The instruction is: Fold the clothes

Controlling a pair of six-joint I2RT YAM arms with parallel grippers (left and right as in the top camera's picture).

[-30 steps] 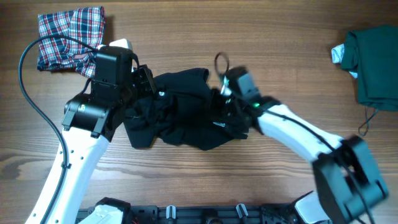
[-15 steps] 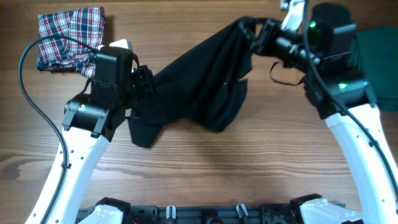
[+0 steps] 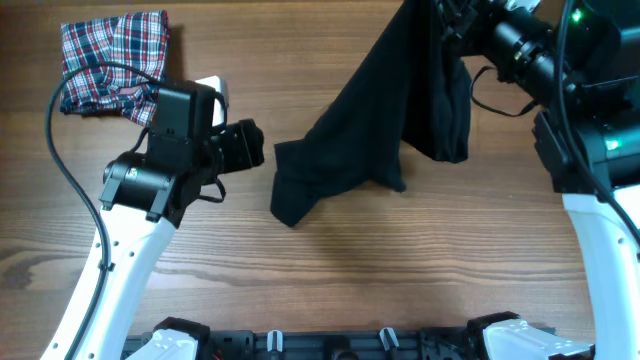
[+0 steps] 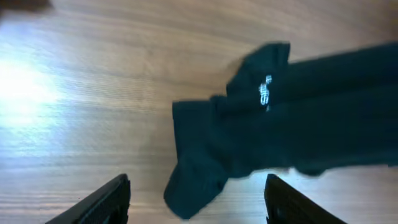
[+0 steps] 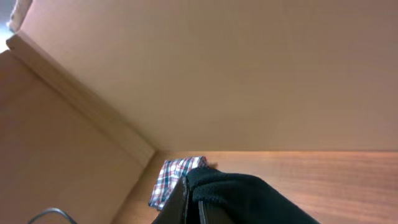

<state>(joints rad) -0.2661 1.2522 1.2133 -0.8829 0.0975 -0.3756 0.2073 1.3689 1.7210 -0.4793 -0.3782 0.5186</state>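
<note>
Wood table [image 3: 330, 270]: plaid garment [image 3: 110, 50]; black shirt [image 3: 340, 170] tail prob. touching.

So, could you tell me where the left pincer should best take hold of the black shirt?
Probably the loose lower corner of the black shirt, lying on the table, approached from the left: the open left pincer faces it, while the right pincer holds the top raised.

This looks like a robot lab bench, not a home. I work at a bare wooden table [image 3: 330, 290]. My two white-and-black arms, left [image 3: 115, 275] and right [image 3: 600, 250], reach in from its near edge, where a black rail [image 3: 330, 345] runs. A loose black cable [image 3: 52, 125] loops over the table's left side. Beyond the table's far edge stands a plain beige wall [image 5: 249, 62] with a bare ledge [image 5: 74, 93]. On the wood lie clothes, a black shirt [image 3: 350, 160] and a plaid one [image 3: 112, 55] at the far left corner.
</note>
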